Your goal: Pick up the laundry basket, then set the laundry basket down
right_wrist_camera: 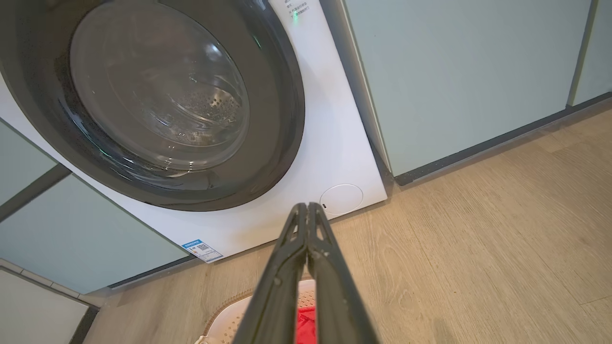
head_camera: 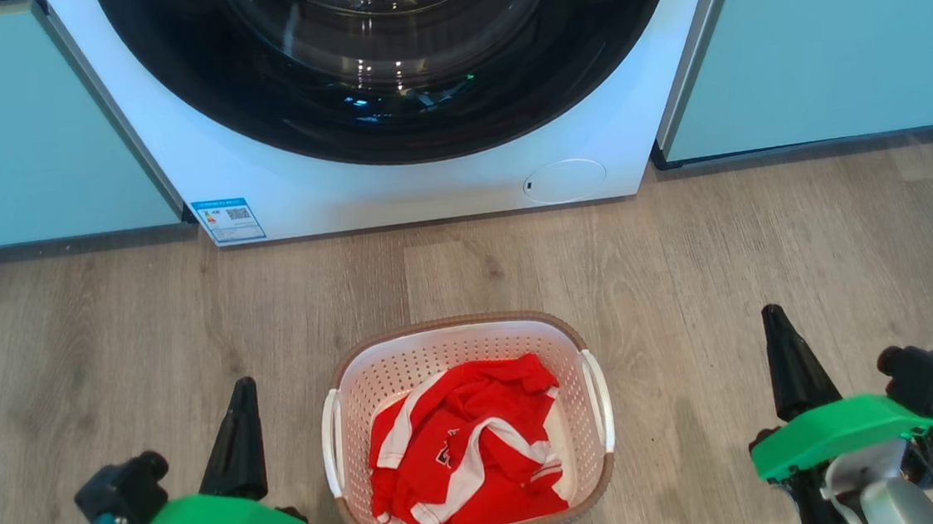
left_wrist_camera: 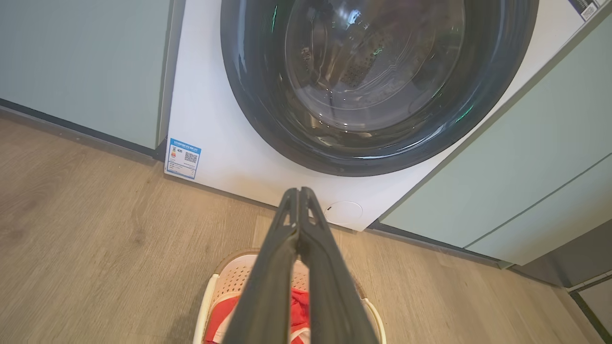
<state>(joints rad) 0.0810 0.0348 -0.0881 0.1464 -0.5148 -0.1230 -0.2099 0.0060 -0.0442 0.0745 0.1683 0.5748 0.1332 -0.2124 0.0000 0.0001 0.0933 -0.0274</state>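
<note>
Flanking the cream-white perforated plastic laundry basket (head_camera: 455, 324) at lower centre, left gripper (head_camera: 244, 385) and right gripper (head_camera: 771, 312) sit pinched shut, empty; uneven lifts could tip it.

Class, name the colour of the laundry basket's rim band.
Brown; the rim of the laundry basket shows best in the head view.

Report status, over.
Left gripper and right gripper shut, empty, flanking. Laundry basket on floor, red garment inside, not gripped. Handles unobstructed; washing machine beyond.

Cream perforated brown-rimmed laundry basket (head_camera: 441, 356); red garment (head_camera: 465, 449) striped white
</note>
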